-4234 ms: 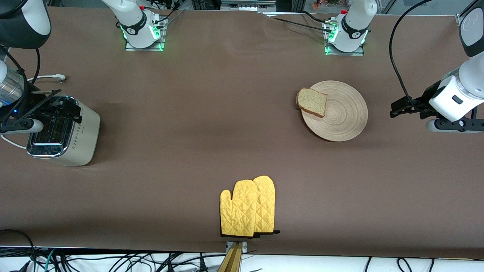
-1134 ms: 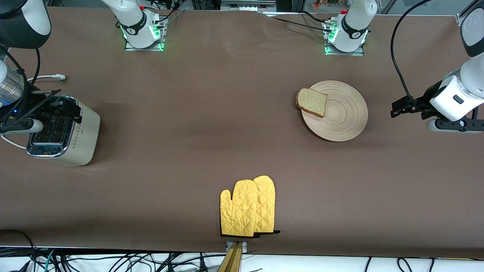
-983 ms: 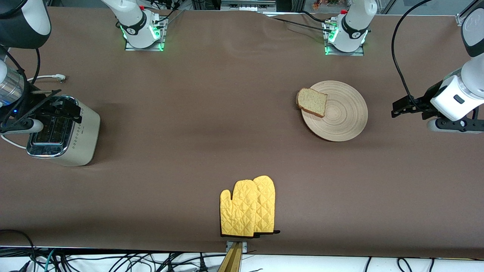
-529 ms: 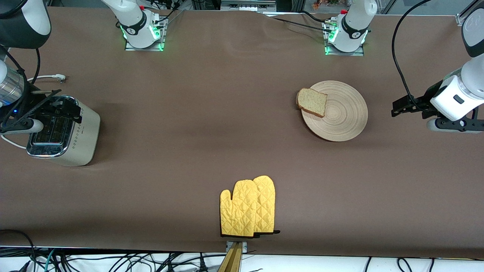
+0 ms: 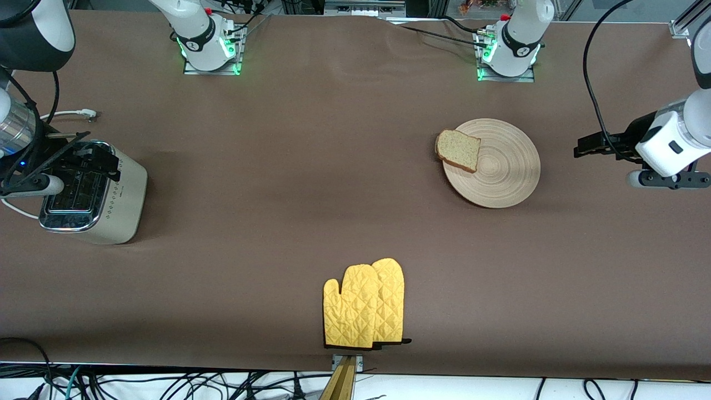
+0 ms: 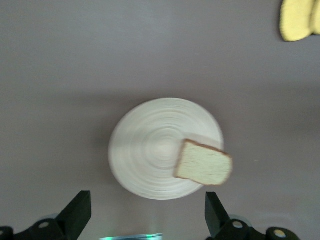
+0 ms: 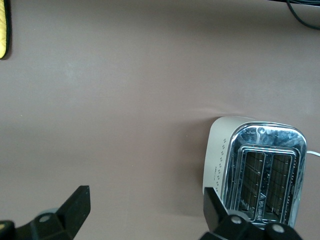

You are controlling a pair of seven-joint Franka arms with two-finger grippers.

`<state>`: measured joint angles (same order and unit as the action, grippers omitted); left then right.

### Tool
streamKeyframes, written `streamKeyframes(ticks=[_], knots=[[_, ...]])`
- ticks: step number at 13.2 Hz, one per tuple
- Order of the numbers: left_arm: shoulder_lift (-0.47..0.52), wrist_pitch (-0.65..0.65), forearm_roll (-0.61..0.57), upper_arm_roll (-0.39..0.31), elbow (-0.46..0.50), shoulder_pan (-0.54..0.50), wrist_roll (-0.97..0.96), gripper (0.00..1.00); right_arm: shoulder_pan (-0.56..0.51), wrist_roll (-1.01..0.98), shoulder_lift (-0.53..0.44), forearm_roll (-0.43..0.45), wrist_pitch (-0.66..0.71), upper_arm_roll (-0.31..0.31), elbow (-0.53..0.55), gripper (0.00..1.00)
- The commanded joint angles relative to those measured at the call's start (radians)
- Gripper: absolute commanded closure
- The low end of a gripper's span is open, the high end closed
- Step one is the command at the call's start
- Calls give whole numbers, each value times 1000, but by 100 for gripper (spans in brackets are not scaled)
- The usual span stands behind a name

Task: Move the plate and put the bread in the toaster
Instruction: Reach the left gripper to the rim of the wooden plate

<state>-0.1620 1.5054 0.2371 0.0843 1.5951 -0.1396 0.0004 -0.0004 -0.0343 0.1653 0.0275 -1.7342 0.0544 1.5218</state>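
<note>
The pale wooden plate (image 5: 505, 172) (image 6: 145, 150) lies toward the left arm's end of the table. The bread (image 5: 458, 150) (image 6: 204, 163) rests on its rim, overhanging on the side toward the right arm's end. My left gripper (image 5: 584, 146) (image 6: 146, 202) hangs open and empty over bare table beside the plate, at the left arm's end. The cream toaster (image 5: 114, 200) (image 7: 260, 172) stands at the right arm's end, both slots showing and empty. My right gripper (image 5: 89, 155) (image 7: 145, 202) is open above the toaster, holding nothing.
A pair of yellow oven mitts (image 5: 364, 304) (image 6: 299, 20) lies near the table's front edge, midway along it. The toaster's white cord (image 5: 69, 114) trails toward the robots' bases. Brown cloth covers the table (image 5: 289, 166) between toaster and plate.
The left gripper has drifted a little toward the bases' side of the table, still beside the plate. The right arm, bread, plate and toaster have not moved.
</note>
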Motion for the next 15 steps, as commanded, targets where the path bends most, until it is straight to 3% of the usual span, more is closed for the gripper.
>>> streamKeyframes(ticks=[1, 5, 8, 10, 12, 15], knots=[[-91, -11, 233, 3, -1, -133, 93, 0, -6, 1, 2, -14, 10, 5, -14, 0], [-235, -10, 433, 5, 61, -291, 479, 0, -6, 1, 2, -12, 10, 5, -14, 0], [-341, 10, 433, 3, 115, -369, 749, 0, -6, 1, 2, -14, 10, 5, -14, 0], [-350, 70, 433, 3, 202, -399, 866, 0, -6, 1, 2, -14, 10, 5, -14, 0], [-353, 120, 435, 3, 285, -411, 956, 6, -6, 1, 2, -14, 10, 5, -14, 0], [-343, 283, 452, 9, 425, -425, 1004, 10, -6, 1, 2, -12, 10, 5, -14, 0]])
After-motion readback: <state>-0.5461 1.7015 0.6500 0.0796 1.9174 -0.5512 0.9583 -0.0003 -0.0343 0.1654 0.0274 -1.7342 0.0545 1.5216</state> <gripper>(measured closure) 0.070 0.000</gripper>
